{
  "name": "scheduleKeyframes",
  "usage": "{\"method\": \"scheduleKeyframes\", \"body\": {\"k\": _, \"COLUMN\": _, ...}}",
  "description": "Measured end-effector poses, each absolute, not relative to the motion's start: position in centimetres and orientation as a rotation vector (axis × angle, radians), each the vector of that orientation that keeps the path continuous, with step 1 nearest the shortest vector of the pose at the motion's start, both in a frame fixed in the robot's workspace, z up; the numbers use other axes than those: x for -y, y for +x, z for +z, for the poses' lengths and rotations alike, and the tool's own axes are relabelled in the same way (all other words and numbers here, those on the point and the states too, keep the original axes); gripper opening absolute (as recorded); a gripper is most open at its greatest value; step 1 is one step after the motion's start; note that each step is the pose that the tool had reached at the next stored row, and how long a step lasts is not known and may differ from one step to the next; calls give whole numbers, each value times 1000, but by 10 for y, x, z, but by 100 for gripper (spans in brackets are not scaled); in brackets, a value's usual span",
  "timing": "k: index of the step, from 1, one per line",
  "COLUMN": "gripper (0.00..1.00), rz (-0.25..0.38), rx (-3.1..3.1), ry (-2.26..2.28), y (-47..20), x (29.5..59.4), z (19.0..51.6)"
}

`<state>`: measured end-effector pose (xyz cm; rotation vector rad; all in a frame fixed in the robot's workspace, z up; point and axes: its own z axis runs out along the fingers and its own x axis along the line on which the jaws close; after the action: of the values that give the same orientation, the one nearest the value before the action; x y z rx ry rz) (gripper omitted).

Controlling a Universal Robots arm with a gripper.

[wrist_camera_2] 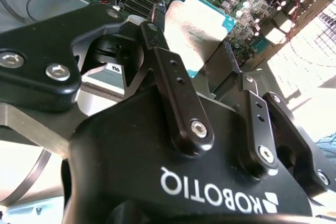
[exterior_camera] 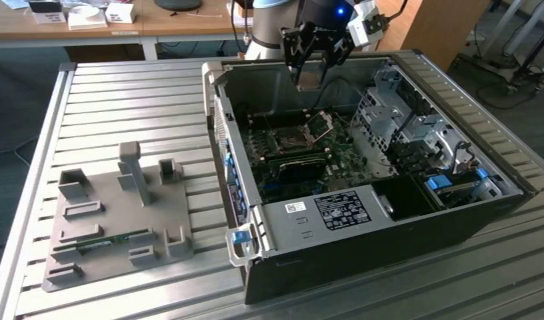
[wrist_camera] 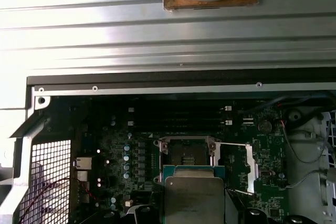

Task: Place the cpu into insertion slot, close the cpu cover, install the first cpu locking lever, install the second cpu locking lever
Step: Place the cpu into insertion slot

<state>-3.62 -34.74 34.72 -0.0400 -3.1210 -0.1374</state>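
My gripper (exterior_camera: 309,69) hangs over the back wall of the open black computer case (exterior_camera: 361,253), shut on the cpu (exterior_camera: 308,81), a flat square chip with a silver-grey top. In the second wrist view the black fingers (wrist_camera_2: 160,51) clamp the cpu (wrist_camera_2: 197,22) by its edges, above the green motherboard. The insertion slot (wrist_camera: 185,153) lies open just beyond the cpu (wrist_camera: 193,198), which is apart from it. The cpu cover (wrist_camera: 251,169) stands swung up on its hinge beside the slot (exterior_camera: 285,141); in the exterior view the cover (exterior_camera: 320,125) leans on the slot's right.
Long black memory slots (wrist_camera: 178,121) run next to the socket. A metal drive cage (exterior_camera: 405,127) fills the case's right side. On the slatted aluminium table (exterior_camera: 121,100), a grey fixture plate (exterior_camera: 112,220) holds a green memory stick (exterior_camera: 103,241). A wooden desk (exterior_camera: 165,23) stands behind.
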Motion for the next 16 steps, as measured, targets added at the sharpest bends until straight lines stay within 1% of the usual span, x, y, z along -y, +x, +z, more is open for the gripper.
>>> {"method": "scheduleKeyframes", "body": {"k": 16, "gripper": 54, "rz": -137, "rx": 3121, "ry": -40, "y": -36, "x": 347, "z": 344}}
